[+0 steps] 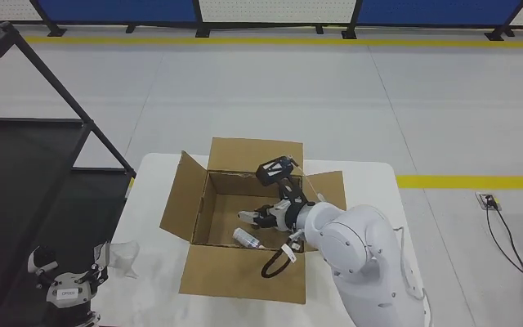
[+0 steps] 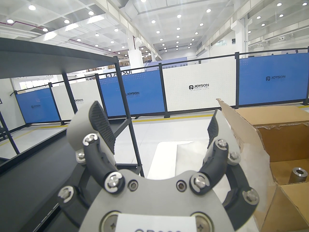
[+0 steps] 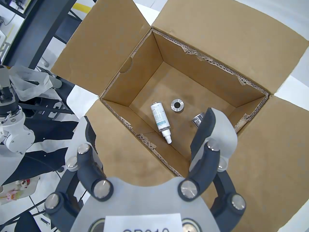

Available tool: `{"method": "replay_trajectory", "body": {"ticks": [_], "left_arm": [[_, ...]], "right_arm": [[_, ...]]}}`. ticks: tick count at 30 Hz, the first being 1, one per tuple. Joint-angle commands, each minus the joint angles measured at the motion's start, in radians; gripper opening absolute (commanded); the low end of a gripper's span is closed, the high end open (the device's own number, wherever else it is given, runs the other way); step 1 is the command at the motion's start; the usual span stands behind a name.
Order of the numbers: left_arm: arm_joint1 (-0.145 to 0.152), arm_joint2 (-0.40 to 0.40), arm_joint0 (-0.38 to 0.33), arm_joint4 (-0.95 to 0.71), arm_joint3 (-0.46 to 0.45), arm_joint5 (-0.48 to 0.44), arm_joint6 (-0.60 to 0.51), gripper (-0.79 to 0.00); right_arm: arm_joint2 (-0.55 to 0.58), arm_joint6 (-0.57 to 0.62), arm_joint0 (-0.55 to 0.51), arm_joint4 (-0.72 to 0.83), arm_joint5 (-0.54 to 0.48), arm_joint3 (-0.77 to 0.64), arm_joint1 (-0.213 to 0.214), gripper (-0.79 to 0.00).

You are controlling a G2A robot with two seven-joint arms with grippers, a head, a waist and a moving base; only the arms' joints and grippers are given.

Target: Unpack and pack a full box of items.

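An open cardboard box (image 1: 196, 212) stands on the white table (image 1: 368, 176), all its flaps folded out. On its floor lie a white spray bottle (image 3: 160, 121), a metal ring (image 3: 177, 105) and a second metal piece (image 3: 198, 119) partly hidden behind a finger. My right gripper (image 3: 148, 118) hangs open above the box's inside, holding nothing; from above, the right gripper (image 1: 263, 217) is over the box's near right part, by the bottle (image 1: 245, 239). My left gripper (image 2: 156, 111) is open and empty, off the table's near left corner (image 1: 69, 262), with the box (image 2: 277, 126) to its side.
A crumpled clear plastic bag (image 1: 122, 257) clings to the right finger of the left gripper. A black metal rack (image 1: 49, 188) stands left of the table. Blue and white fence panels (image 2: 198, 90) border the floor behind.
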Motion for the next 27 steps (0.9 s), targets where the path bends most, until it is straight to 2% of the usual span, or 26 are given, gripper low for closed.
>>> {"method": "replay_trajectory", "body": {"ticks": [1, 9, 14, 17, 22, 27], "left_arm": [[0.000, 0.000, 0.000, 0.000, 0.000, 0.000, 0.000, 0.000], [-0.001, -0.012, -0.020, -0.020, -0.017, 0.004, -0.059, 0.000], [-0.004, 0.001, -0.033, -0.009, -0.024, 0.008, -0.073, 0.000], [-0.005, 0.011, -0.041, -0.002, -0.027, 0.011, -0.075, 0.000], [-0.006, 0.019, -0.053, 0.007, -0.025, 0.012, -0.081, 0.000], [-0.007, 0.017, -0.061, 0.014, -0.020, 0.012, -0.090, 0.000]], "right_arm": [[0.031, -0.039, -0.009, 0.018, 0.012, 0.010, 0.003, 0.000], [0.337, -0.080, -0.086, 0.220, 0.048, -0.062, 0.034, 0.000], [0.504, -0.069, -0.116, 0.323, 0.058, -0.006, 0.057, 0.000], [0.542, -0.021, -0.090, 0.350, 0.052, 0.090, 0.070, 0.000], [0.535, 0.044, -0.020, 0.357, 0.028, 0.263, 0.089, 0.000], [0.504, 0.073, 0.024, 0.401, -0.021, 0.334, 0.100, 0.000]]}}
